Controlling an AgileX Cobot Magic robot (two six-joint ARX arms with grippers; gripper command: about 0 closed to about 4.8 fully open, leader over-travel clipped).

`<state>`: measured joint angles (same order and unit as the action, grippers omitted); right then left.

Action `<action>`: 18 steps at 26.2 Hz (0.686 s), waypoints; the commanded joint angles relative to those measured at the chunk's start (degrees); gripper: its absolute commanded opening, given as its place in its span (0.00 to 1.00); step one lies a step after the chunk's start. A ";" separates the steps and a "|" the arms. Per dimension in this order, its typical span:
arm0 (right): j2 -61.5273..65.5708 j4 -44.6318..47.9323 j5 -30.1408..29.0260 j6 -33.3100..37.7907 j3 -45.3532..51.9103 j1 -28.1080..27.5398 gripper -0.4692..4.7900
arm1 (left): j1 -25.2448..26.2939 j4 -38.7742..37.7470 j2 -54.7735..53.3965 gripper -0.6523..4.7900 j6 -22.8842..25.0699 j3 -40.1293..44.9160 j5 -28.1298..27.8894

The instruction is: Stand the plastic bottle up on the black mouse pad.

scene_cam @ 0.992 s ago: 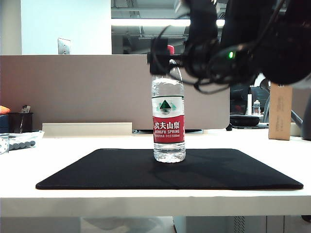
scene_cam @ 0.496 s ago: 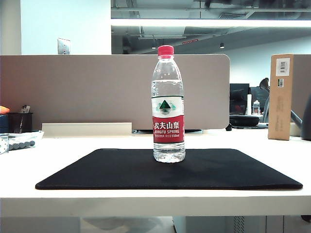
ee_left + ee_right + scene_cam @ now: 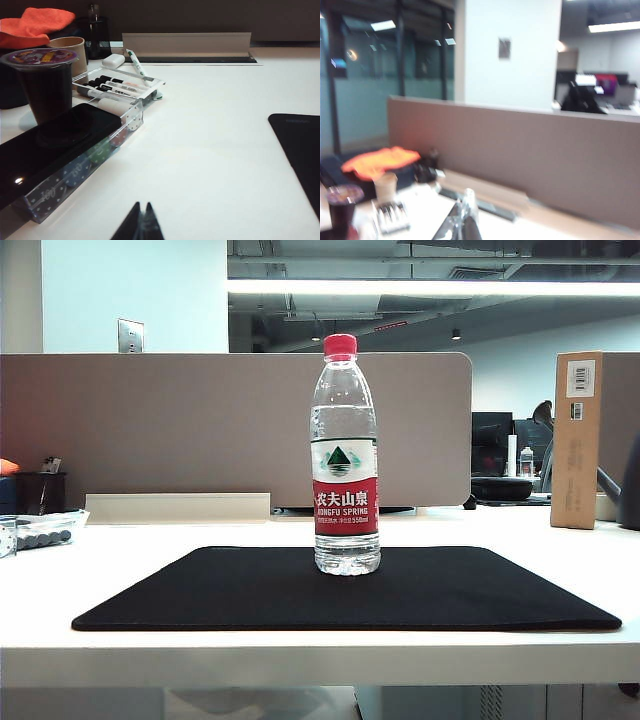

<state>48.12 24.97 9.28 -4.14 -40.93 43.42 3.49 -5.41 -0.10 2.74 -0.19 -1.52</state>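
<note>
The plastic bottle (image 3: 346,455), clear with a red cap and a red-and-white label, stands upright near the middle of the black mouse pad (image 3: 200,595) in the exterior view. Nothing touches it, and neither arm shows in that view. In the left wrist view my left gripper (image 3: 143,204) is shut and empty, low over the white table, with a corner of the mouse pad (image 3: 300,150) off to one side. The blurred right wrist view shows my right gripper (image 3: 464,202) shut with nothing in it, raised and facing the beige partition; the bottle is out of that view.
A clear case of chips (image 3: 75,170) with a black slab on top, a tray of markers (image 3: 117,87), a dark lidded cup (image 3: 45,85) and an orange cloth (image 3: 40,22) sit by the left gripper. A tall cardboard box (image 3: 577,440) stands at the right. A beige partition (image 3: 200,430) closes the back.
The right arm that hung over the bottle's cap a second ago has lifted out of the exterior view. The bottle stands where it was.
</note>
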 commanded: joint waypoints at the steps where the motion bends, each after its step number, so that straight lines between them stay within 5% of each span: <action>1: -7.43 -13.38 2.62 0.02 0.04 0.07 0.08 | 0.00 0.26 -0.04 0.11 -0.17 -0.26 0.24; 6: -15.52 -23.26 6.58 -0.39 1.49 0.00 0.08 | 0.00 0.26 -0.04 0.11 -0.17 -0.26 0.24; 18: -28.81 -23.04 9.27 -0.35 14.19 -0.02 0.08 | -2.10 0.26 -0.04 0.11 -0.17 -0.26 0.22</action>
<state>19.90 1.04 18.33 -4.36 -27.24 43.40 1.63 -5.41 -0.10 2.74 -0.21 -1.52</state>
